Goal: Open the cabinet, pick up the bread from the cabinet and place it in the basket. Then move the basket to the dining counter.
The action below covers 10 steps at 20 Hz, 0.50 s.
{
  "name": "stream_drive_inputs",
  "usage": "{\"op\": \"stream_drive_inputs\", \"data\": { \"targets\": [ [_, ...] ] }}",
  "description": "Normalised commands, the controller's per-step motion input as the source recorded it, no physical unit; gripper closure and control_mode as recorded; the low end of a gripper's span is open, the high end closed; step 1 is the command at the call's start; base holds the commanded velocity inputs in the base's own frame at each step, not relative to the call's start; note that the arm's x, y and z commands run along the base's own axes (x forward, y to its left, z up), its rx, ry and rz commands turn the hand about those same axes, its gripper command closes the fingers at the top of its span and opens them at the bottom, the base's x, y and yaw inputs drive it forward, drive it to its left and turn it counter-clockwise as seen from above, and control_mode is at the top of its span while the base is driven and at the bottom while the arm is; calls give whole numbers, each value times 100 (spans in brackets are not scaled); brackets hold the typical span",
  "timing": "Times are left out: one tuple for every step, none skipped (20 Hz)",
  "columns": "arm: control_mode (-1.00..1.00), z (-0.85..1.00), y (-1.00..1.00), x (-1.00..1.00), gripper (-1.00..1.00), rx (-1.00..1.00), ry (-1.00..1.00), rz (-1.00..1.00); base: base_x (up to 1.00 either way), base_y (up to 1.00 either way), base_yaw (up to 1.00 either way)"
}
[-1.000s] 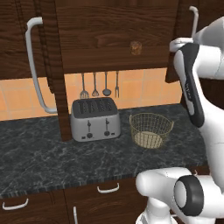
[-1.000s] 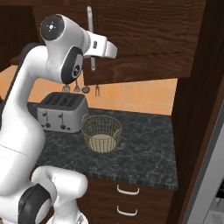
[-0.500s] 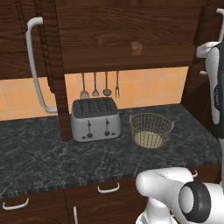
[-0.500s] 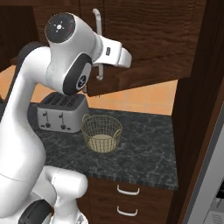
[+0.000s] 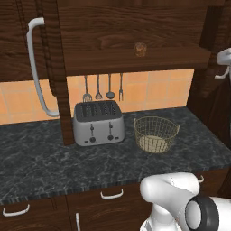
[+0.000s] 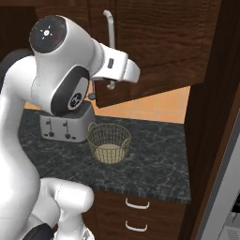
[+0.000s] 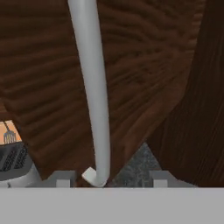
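Bread [image 5: 140, 49] sits on the open cabinet's [image 5: 135, 61] shelf, above the basket [image 5: 155, 134] around the middle of the black counter's depth; gripper [image 7: 111, 177] fingers apart around the door handle [image 7: 92, 87].

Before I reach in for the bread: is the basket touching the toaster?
Apart. In the left base view a strip of black counter shows between the basket and the toaster; the right base view shows the gap less plainly.

Glossy white arm [image 6: 70, 70], dark round joints
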Motion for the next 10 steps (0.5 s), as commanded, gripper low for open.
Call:
{"op": "stream_drive_inputs", "data": {
  "targets": [
    [-100, 0, 41, -82, -100, -2, 1, -18, 0, 0, 0],
    [-100, 2, 60, -81, -100, -6, 1, -18, 0, 0, 0],
    [-100, 0, 91, -61, -100, -16, 9, -17, 0, 0, 0],
    [-100, 0, 100, -49, -100, -22, 14, -8, 0, 0, 0],
    [-100, 0, 100, -34, -100, -41, 16, 0, 0, 0, 0],
    [-100, 0, 100, -24, -100, -50, 18, 0, 0, 0, 0],
    [-100, 0, 100, -15, -100, -55, 17, 0, 0, 0, 0],
    [-100, 0, 100, -16, -100, -51, 15, 0, 0, 0, 0],
    [-100, 0, 100, -1, -100, -51, 20, 0, 0, 0, 0],
    [-100, 0, 100, 0, -100, -51, 24, 0, 0, 0, 0]
  ]
}}
